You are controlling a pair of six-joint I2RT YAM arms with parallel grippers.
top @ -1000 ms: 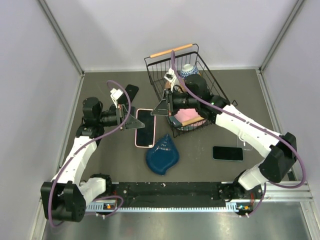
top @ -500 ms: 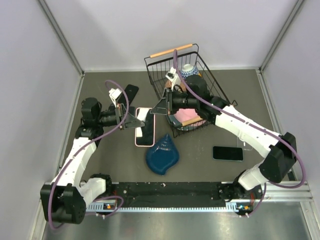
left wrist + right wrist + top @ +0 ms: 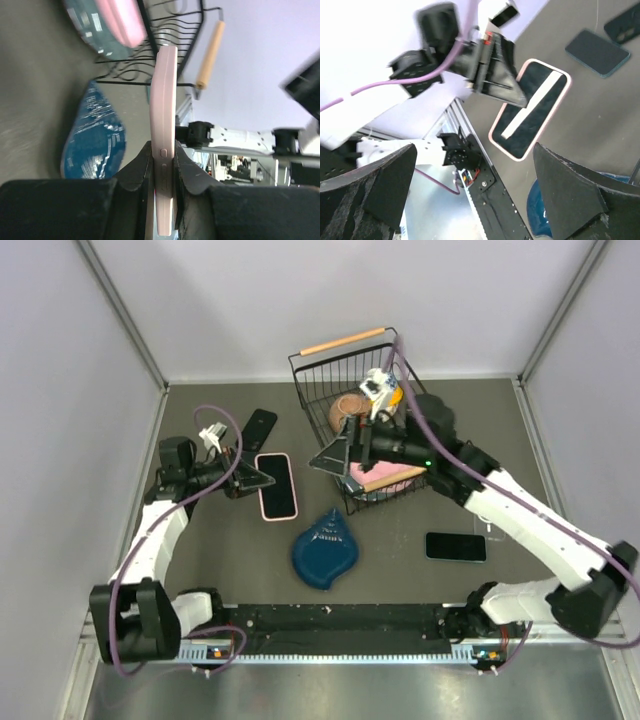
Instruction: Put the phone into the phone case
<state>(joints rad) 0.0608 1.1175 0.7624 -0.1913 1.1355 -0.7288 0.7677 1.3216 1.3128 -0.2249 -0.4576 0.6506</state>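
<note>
Standing beside the cell, I judge the task largely done. The black-screened phone sits inside the pale pink soft-plastic case, with a pink rim showing on every side of the screen in the overhead view. I cannot tell from here whether each corner is fully seated.

The left claw is closed on one long edge of the cased phone, its pads pinching the rim beside a side button. The assembly is held well above the dark grey surface. What appears to be left is setting it flat and letting go.

The right claw stands wide open and holds nothing. It is apart from the phone, at the near left corner of the black wire basket.

Room for moving:
- A blue teardrop-shaped dish lies near the phone's nearer end, not touching it.
- A flat black slab lies just beyond the far end.
- The basket wall bounds the right side.
- A second dark phone with a teal edge lies well apart to the right.
- The widest bare surface is toward the near edge, left of the dish.
</note>
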